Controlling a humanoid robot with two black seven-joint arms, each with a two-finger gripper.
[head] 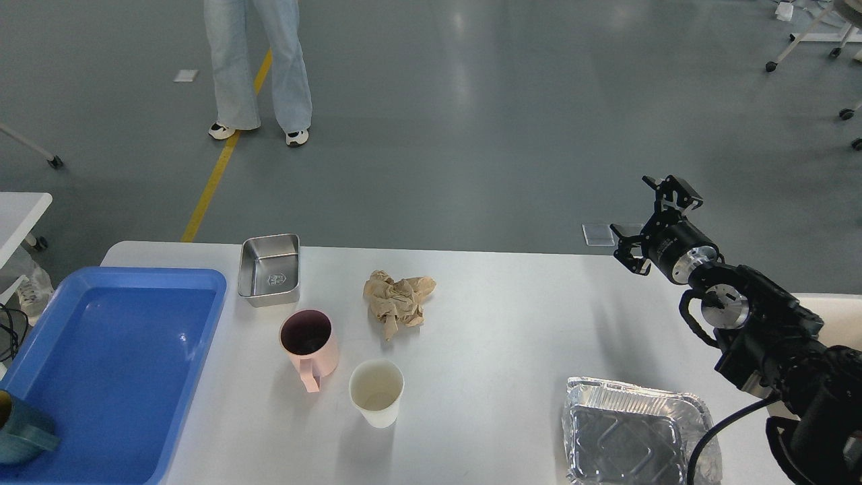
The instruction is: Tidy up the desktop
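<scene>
You see most of the foil tray (633, 431) (its near edge runs off frame), and the teal object (20, 431) stays unidentifiable.

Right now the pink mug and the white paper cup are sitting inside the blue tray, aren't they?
Not quite. The head view shows the pink mug and white paper cup standing on the white desktop, to the right of the blue tray, not inside it.
</scene>
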